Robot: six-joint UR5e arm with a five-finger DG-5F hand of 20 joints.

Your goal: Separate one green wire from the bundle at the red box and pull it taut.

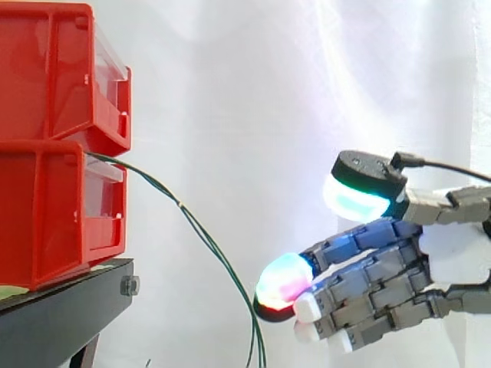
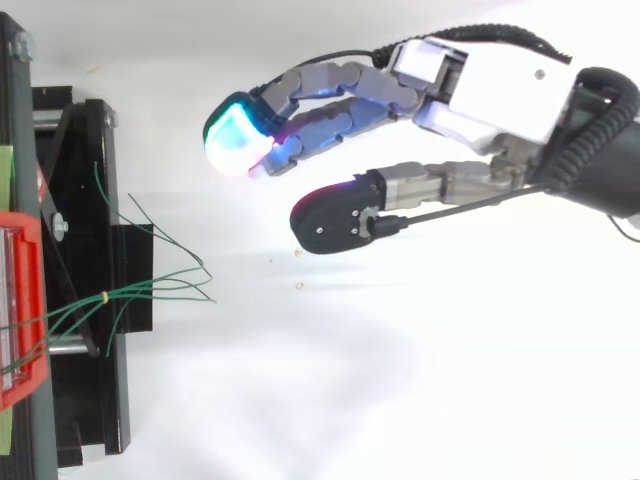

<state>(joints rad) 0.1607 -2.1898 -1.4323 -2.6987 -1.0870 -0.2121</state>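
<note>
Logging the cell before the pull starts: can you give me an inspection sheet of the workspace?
Surface: white ground; black stand bearing the bins.
Job's things: green wires come out between two stacked red bins, sag downward, bound by a yellow tie, ends splayed.
Clutter: small specks on the white ground.
Hand: hand open, holds nothing, apart from the wires.
Cables: a black cable runs to the sensor cap on the hand's thumb, besides the green wires.
Surroundings: white curtain.

Two stacked red bins (image 1: 57, 207) rest on the black stand (image 1: 54, 322).
</note>
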